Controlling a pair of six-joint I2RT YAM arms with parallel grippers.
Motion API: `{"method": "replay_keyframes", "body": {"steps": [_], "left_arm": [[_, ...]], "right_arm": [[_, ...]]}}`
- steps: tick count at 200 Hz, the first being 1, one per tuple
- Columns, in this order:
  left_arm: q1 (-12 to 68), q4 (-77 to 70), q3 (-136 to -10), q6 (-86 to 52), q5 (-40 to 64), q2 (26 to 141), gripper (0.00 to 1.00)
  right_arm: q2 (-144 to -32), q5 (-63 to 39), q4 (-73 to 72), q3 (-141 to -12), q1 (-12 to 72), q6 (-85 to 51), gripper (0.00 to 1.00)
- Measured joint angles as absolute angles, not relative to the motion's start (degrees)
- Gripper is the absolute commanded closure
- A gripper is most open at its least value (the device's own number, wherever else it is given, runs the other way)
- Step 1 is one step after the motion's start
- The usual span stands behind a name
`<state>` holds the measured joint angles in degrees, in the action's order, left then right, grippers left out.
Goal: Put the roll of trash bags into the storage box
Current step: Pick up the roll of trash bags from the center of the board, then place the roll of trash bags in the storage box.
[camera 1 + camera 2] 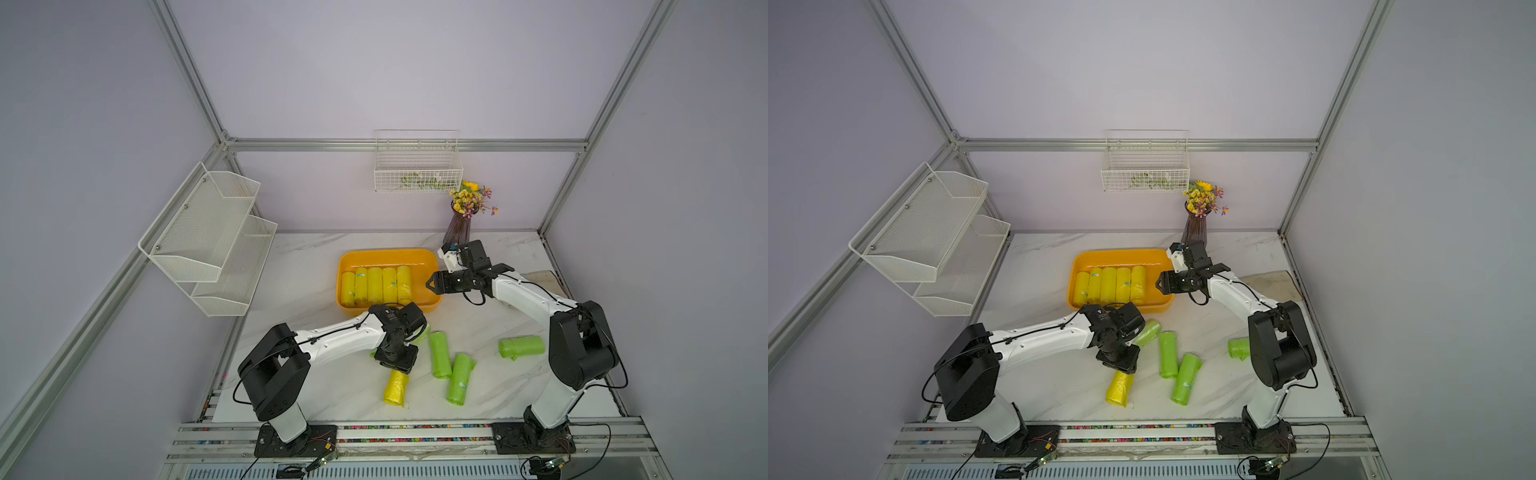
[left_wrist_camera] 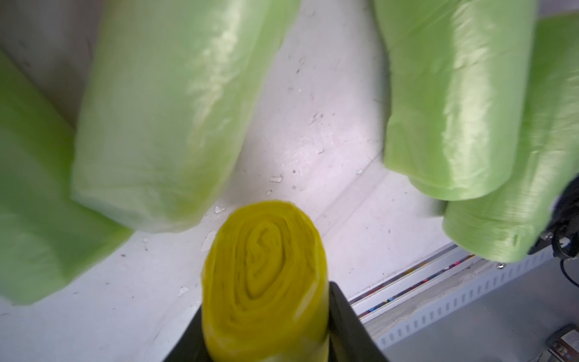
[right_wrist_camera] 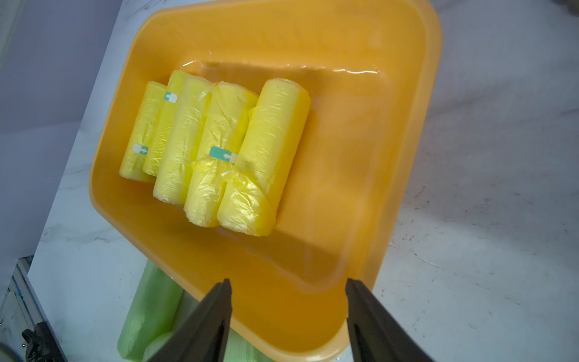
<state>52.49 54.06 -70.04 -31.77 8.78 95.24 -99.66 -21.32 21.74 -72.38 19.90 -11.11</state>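
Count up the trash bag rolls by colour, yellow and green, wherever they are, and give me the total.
Yellow rolls: 6 (5 in the storage box, plus 1 loose yellow roll gripped by the left gripper)
Green rolls: 5 (all lying on the table)
Total: 11
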Motion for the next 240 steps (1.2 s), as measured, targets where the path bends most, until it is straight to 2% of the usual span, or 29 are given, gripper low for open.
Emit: {"method": "replay_keyframes", "body": {"steps": [33, 65, 112, 177, 213, 240], "left_arm": [[49.84, 56.34, -80.79, -26.96, 5.37, 95.24, 0.67], [41.08, 54.96, -88.53, -24.62, 6.09, 96.23, 0.67], [30.89, 50.61, -102.41, -23.09, 9.58, 108.44, 0.67], [29.65, 49.01, -119.39, -23.18, 16.29, 125.8, 0.64], [29.67, 48.64, -123.02, -24.32, 19.86, 131.17, 0.63], [29.69, 48.84, -123.04, -24.93, 20.84, 133.56, 0.58]], "right_arm": [[-99.07, -21.34, 21.3, -72.38, 19.22, -11.35, 0.37], [-98.43, -21.34, 21.04, -72.29, 18.72, -11.53, 0.37], [-94.94, -21.1, 20.84, -70.63, 17.65, -11.68, 0.37], [-92.71, -20.64, 20.75, -68.03, 16.1, -11.97, 0.37], [-92.58, -20.64, 20.8, -67.9, 15.79, -11.99, 0.36], [-92.47, -20.64, 20.78, -67.9, 15.75, -12.16, 0.37]]}}
